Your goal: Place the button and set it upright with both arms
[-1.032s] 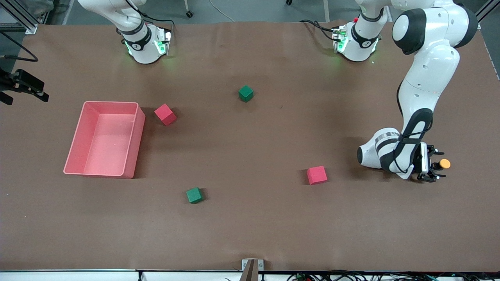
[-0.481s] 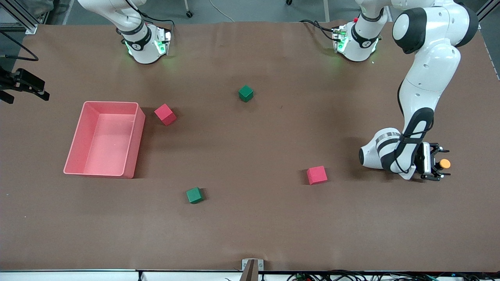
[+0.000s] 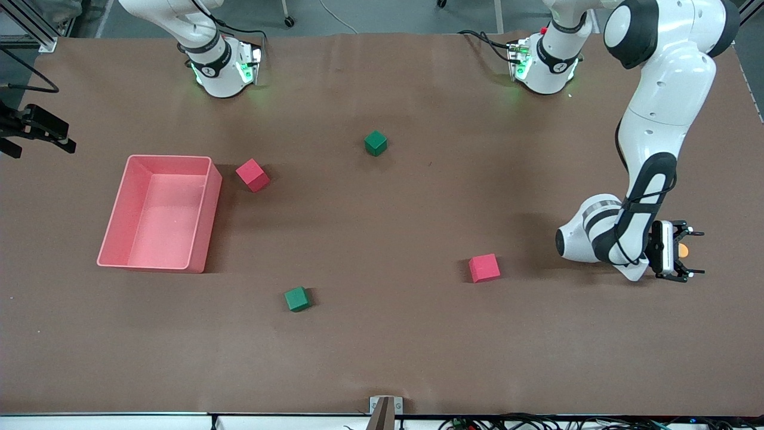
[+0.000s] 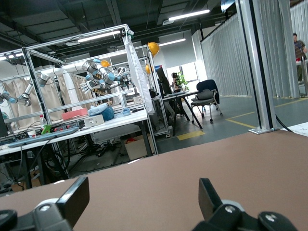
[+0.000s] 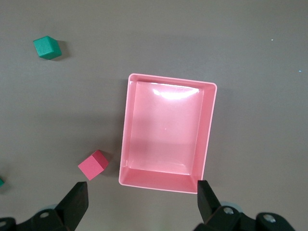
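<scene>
The button (image 3: 684, 251) lies near the left arm's end of the table. Only its orange cap shows, partly covered by the gripper's body. My left gripper (image 3: 693, 253) is low over the table and turned sideways, open, with one finger on either side of the button. In the left wrist view the left gripper (image 4: 142, 199) has bare brown table between its fingers (image 4: 76, 198) and the button is hidden. My right gripper (image 5: 140, 202) hangs open and empty high over the pink bin (image 5: 166, 132). It is at the left edge of the front view.
The pink bin (image 3: 169, 157) stands toward the right arm's end. A red cube (image 3: 252, 174) sits beside it. A second red cube (image 3: 484, 267) lies near the left gripper. One green cube (image 3: 375, 143) lies mid-table and another (image 3: 296, 298) nearer the front camera.
The left arm has shifted toward its end of the table. Its open fingers now reach past the button, which is more covered than before. Nothing else has moved.
</scene>
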